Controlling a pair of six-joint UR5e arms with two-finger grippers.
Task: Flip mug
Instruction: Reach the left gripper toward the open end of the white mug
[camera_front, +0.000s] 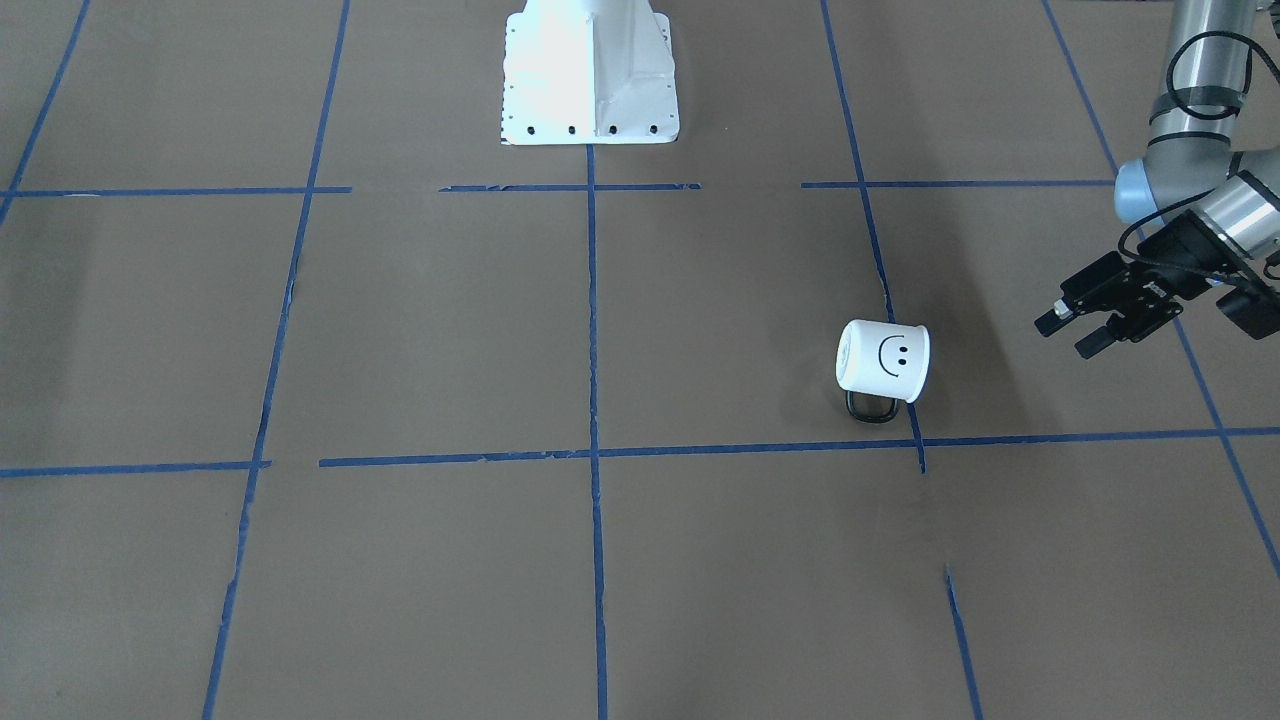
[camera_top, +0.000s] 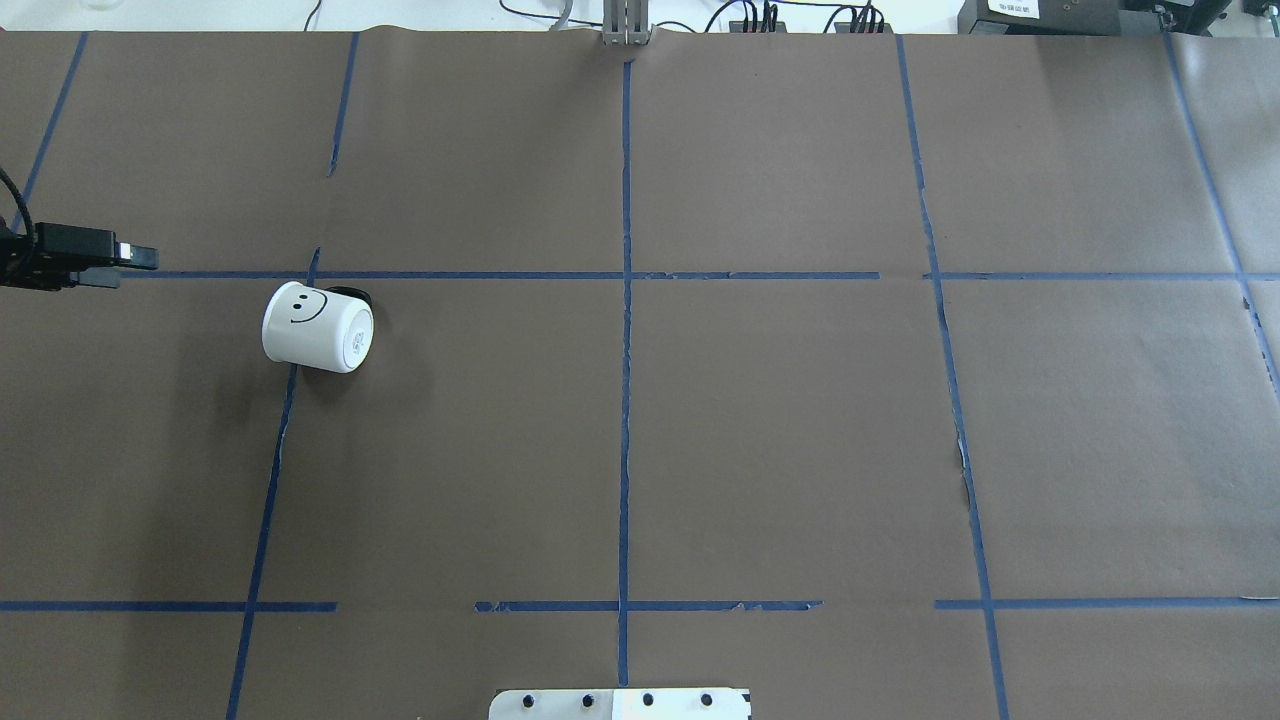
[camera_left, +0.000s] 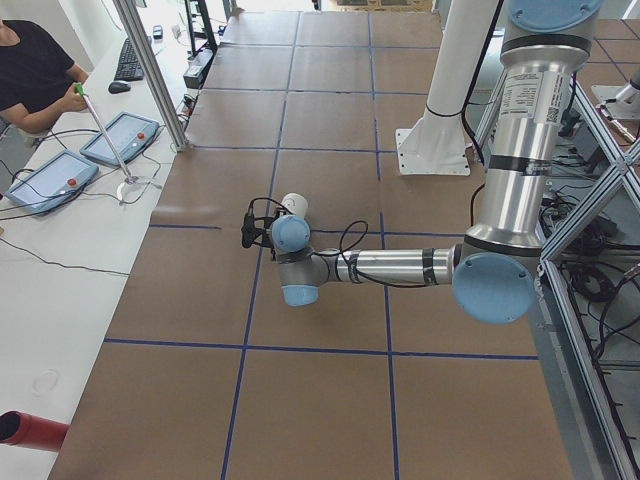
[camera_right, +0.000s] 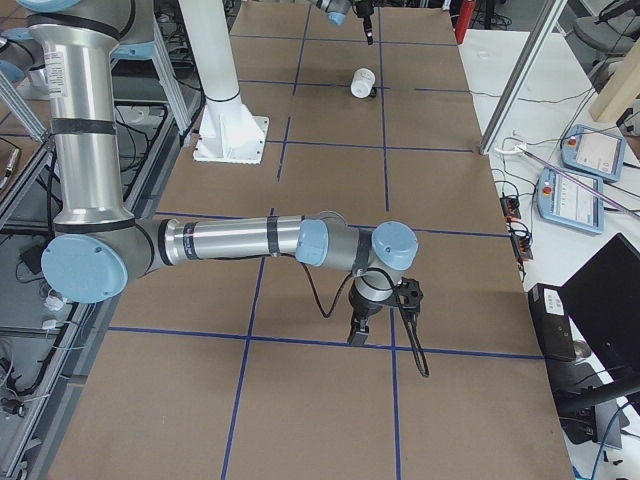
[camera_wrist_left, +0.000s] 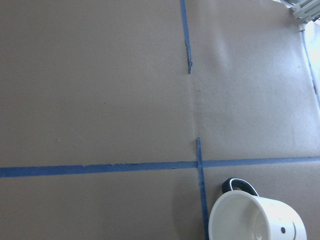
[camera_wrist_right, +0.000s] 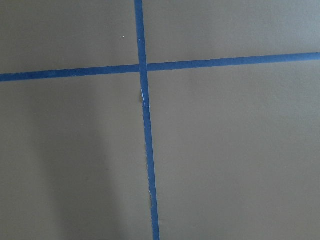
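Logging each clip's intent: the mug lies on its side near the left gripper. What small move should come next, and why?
Probably ease the left gripper down and toward the mug. The mug lies on its side, mouth facing that gripper, which looks open but hangs apart from it; the right gripper is far off.

White mug (camera_top: 318, 327): lying on side, left-centre of overhead frame, smiley facing up, open mouth pointing frame-left, black handle sticking toward frame top.
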